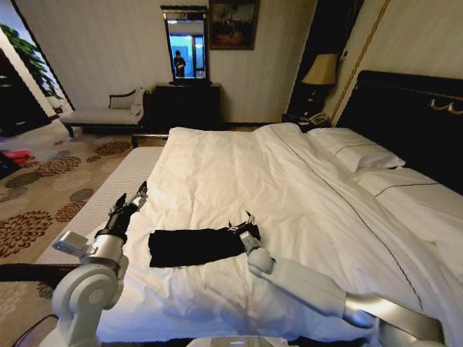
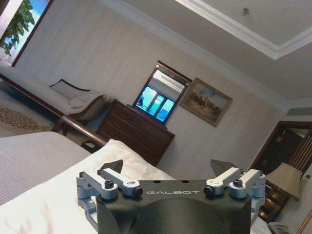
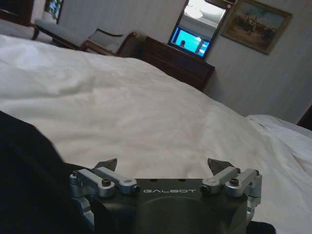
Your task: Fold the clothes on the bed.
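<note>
The clothes point(image 1: 194, 246), one black T-shirt, lie as a long flat strip near the foot of the white bed point(image 1: 239, 166). My right gripper point(image 1: 243, 225) sits low at the strip's right end, open. In the right wrist view the right gripper point(image 3: 162, 165) has white sheet between its spread fingertips, and the black clothes point(image 3: 27, 170) lie beside and under its body. My left gripper point(image 1: 137, 195) hangs open over the bed's left edge, up and left of the strip. The left gripper point(image 2: 168, 166) points at the far wall and holds nothing.
A dark headboard point(image 1: 412, 108) and pillows point(image 1: 358, 150) are at the right. Patterned carpet point(image 1: 43, 188) runs along the bed's left side. A chaise longue point(image 1: 108, 112), a dark dresser point(image 1: 187, 105) with a mirror and a lamp point(image 1: 322, 70) stand by the far wall.
</note>
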Controlling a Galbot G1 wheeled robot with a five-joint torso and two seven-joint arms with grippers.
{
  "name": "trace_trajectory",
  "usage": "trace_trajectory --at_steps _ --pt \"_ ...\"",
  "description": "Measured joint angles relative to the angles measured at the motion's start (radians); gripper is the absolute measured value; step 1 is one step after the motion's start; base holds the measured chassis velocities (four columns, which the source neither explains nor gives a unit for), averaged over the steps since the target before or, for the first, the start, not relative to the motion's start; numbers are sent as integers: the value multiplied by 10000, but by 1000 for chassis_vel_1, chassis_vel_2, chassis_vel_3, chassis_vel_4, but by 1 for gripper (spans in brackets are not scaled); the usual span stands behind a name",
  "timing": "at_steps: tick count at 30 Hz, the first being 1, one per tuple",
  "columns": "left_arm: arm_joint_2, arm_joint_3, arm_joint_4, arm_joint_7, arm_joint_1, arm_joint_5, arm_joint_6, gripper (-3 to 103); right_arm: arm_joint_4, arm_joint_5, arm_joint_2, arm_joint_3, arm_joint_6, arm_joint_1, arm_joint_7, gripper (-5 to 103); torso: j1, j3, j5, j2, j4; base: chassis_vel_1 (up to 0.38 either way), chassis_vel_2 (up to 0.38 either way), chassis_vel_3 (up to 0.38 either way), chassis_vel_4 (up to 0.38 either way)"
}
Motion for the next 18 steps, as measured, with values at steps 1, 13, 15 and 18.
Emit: trace_trajectory --at_steps 1,13,15,18 --pt "-18 1 -18 -2 25 21 0 100 174 -70 -91 40 5 -116 0 100 0 0 0 1 0 0 0 0 0" --pt "-127 -40 -209 -27 252 181 -40 100 982 490 -466 3977 2149 -2601 -735 100 0 0 0 1 -1 0 0 0 0" --pt "-127 -40 -209 -29 248 181 -40 100 1204 1156 -540 4212 2287 -2894 -870 100 0 0 1 1 -5 0 0 0 0" --pt "-133 8 -174 -33 162 180 -41 100 2488 5282 -665 4735 2208 -3887 -553 100 -1 -1 -1 2 -2 0 0 0 0"
